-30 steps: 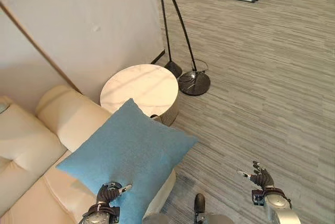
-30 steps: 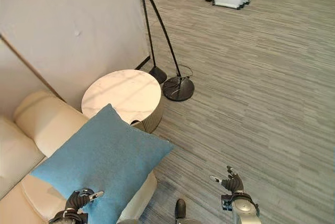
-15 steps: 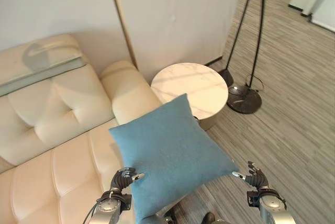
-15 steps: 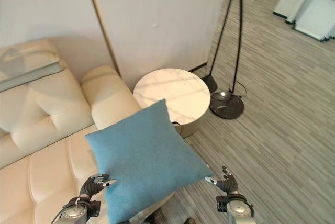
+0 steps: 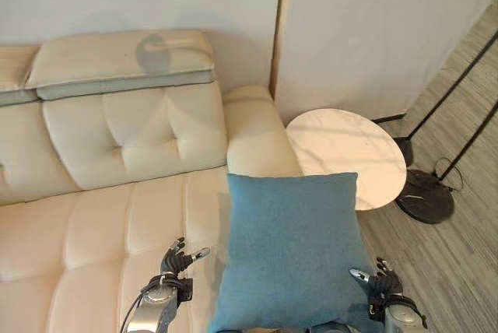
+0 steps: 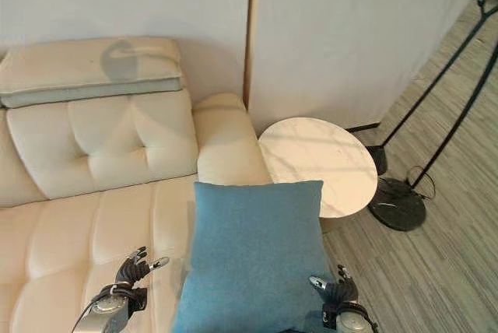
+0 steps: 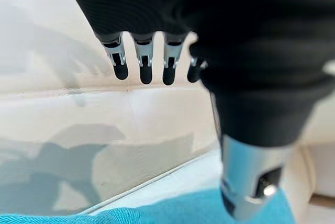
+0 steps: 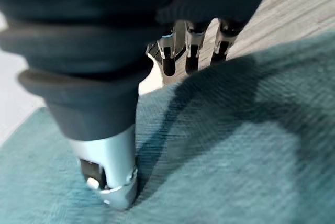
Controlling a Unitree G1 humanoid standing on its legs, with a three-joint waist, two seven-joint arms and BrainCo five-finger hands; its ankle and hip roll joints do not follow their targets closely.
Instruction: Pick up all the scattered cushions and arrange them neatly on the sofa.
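A blue square cushion (image 5: 289, 251) lies nearly flat between my two hands, over the right end of the cream sofa (image 5: 109, 216); its lower edge is cut off by the view. My left hand (image 5: 170, 264) is open over the seat, a little left of the cushion. In the left wrist view its fingers (image 7: 144, 64) are straight, with a strip of blue cushion (image 7: 157, 216) below them. My right hand (image 5: 383, 288) is open at the cushion's lower right edge. Its thumb (image 8: 112, 177) rests on the blue cloth (image 8: 235, 156).
A round marble side table (image 5: 342, 154) stands just right of the sofa's arm (image 5: 253, 134). A floor lamp's black base (image 5: 424, 197) and thin poles sit on the wood floor further right. The wall runs behind the sofa.
The camera has swung left, so the sofa now takes up most of the view. The cushion has turned from a diamond to square. My left hand has come off its edge.
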